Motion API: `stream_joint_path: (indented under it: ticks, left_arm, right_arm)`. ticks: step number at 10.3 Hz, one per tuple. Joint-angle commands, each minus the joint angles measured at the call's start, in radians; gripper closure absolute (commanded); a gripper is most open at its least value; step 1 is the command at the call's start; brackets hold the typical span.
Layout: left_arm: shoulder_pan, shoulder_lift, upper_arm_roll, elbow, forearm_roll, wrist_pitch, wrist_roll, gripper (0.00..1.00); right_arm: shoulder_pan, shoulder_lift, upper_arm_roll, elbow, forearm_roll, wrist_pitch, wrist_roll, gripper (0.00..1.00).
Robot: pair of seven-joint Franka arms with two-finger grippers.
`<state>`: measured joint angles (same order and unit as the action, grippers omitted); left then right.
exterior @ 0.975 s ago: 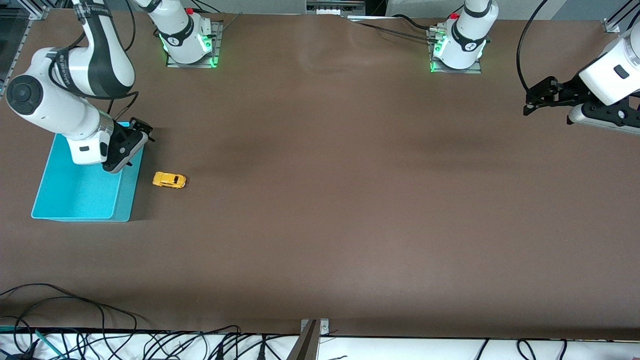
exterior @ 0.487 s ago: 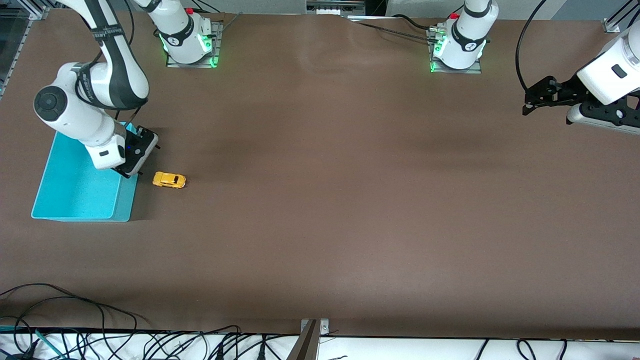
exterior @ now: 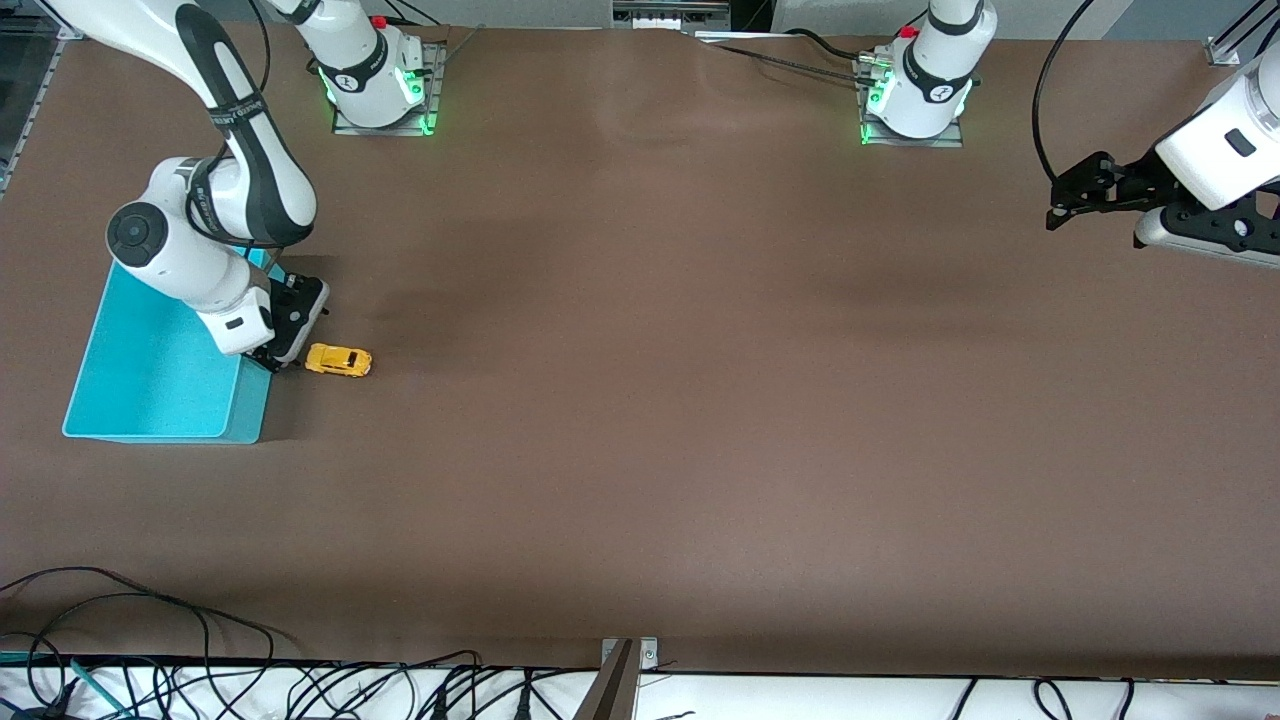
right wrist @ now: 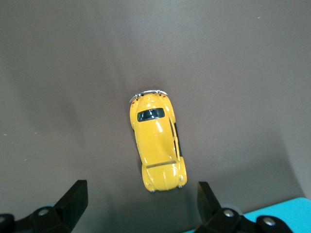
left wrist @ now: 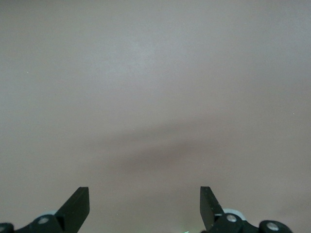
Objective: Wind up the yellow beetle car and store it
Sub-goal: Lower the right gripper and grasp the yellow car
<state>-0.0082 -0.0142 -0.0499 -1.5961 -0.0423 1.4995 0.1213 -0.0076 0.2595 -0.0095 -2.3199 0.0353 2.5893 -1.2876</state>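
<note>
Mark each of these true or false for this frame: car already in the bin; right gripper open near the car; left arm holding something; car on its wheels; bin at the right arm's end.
1. The yellow beetle car lies in the turquoise bin. False: it sits on the table beside it.
2. The right gripper is open by the car. True.
3. The left gripper holds something. False: open, empty, waiting.
4. The car stands on its wheels. True.
5. The bin is at the right arm's end. True.

Both arms are glossy white with rounded casings and black bands at the joints. Green lights glow at each base, topped by a red knob. Black cables trail along them. Each black hand ends in dark, wedge-shaped fingers (right wrist: 77, 196) fixed with silver screws.
</note>
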Motion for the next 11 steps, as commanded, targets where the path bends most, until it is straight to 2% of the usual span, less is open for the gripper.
stream_joint_path:
  ticks: [1, 3, 8, 11]
  left_arm:
    - [0.005, 0.016, -0.005, 0.036, 0.022, -0.027, -0.014, 0.00]
    - [0.005, 0.016, -0.005, 0.038, 0.022, -0.027, -0.014, 0.00]
    - [0.005, 0.016, -0.007, 0.036, 0.022, -0.027, -0.012, 0.00]
    - [0.007, 0.016, -0.007, 0.038, 0.022, -0.027, -0.012, 0.00]
  right_arm:
    - [-0.017, 0.000, 0.020, -0.074, 0.002, 0.104, -0.024, 0.00]
    - [-0.017, 0.007, 0.045, -0.119, 0.003, 0.182, -0.025, 0.00]
    - [-0.015, 0.027, 0.068, -0.122, 0.000, 0.271, -0.117, 0.00]
    - [-0.015, 0.029, 0.075, -0.116, -0.046, 0.288, -0.142, 0.00]
